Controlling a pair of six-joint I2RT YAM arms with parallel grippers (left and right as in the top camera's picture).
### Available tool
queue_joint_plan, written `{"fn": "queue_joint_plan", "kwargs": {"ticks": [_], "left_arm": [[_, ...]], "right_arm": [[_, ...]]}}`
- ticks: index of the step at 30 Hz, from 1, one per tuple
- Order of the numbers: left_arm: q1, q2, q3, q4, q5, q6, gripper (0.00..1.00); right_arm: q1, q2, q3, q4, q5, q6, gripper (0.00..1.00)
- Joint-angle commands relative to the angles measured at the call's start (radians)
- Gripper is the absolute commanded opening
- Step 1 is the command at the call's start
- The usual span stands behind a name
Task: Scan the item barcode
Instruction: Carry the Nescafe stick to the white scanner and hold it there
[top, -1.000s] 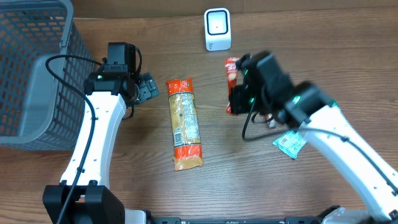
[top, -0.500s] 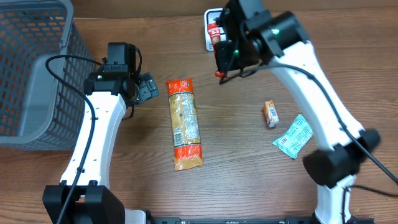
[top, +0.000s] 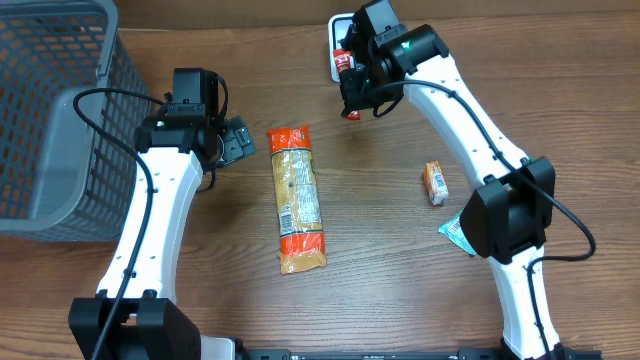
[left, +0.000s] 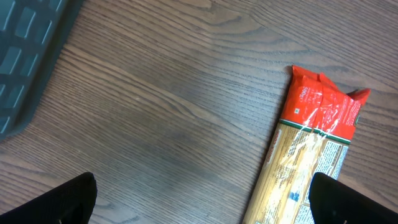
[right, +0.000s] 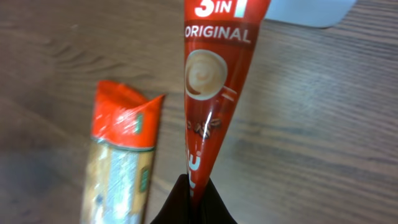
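Lengthwise, the sachet (right: 214, 81) points at the scanner (right: 311, 9), right pincer (right: 193, 199) pinching; left pincer (left: 202, 202) wide.

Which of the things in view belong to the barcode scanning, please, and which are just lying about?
In the job: red coffee sachet, pinched in the shut right gripper; white scanner, close by the sachet.

Lying about: long pasta packet; small orange packet; teal sachet, partly hidden by the right arm; grey basket; left gripper, open and holding nothing.
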Motion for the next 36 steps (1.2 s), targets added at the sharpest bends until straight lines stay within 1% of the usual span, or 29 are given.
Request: {"fn": "queue_joint_plan", "kwargs": {"ticks": [1,4,8,16,19,24,28,31,32,36], "left_arm": [[0.000,0.005,0.002,0.001,-0.010,0.011,1.00],[0.000,0.005,0.002,0.001,-0.010,0.011,1.00],[0.000,0.005,0.002,0.001,-0.010,0.011,1.00],[0.000,0.005,0.002,0.001,-0.010,0.011,1.00],[0.000,0.005,0.002,0.001,-0.010,0.011,1.00],[0.000,0.005,0.002,0.001,-0.010,0.011,1.00],[0.000,0.005,0.002,0.001,-0.010,0.011,1.00],[0.000,0.005,0.002,0.001,-0.010,0.011,1.00],[0.000,0.005,0.002,0.001,-0.010,0.011,1.00],[0.000,0.005,0.002,0.001,-0.010,0.011,1.00]], "right_arm": [[-0.042,0.022,0.031,0.039,-0.017,0.010,0.03],[-0.058,0.031,0.031,0.101,-0.037,0.016,0.03],[-0.066,0.034,0.031,0.178,-0.062,0.070,0.03],[-0.066,0.035,0.037,0.263,-0.076,0.137,0.03],[-0.066,0.035,0.037,0.306,-0.076,0.143,0.03],[-0.066,0.050,0.037,0.330,-0.034,0.141,0.03],[-0.056,0.099,0.037,0.365,-0.022,0.100,0.03],[-0.038,0.152,0.037,0.398,0.029,0.025,0.03],[-0.032,0.169,0.037,0.409,0.076,0.007,0.03],[-0.031,0.195,0.036,0.456,0.148,0.001,0.03]]}}
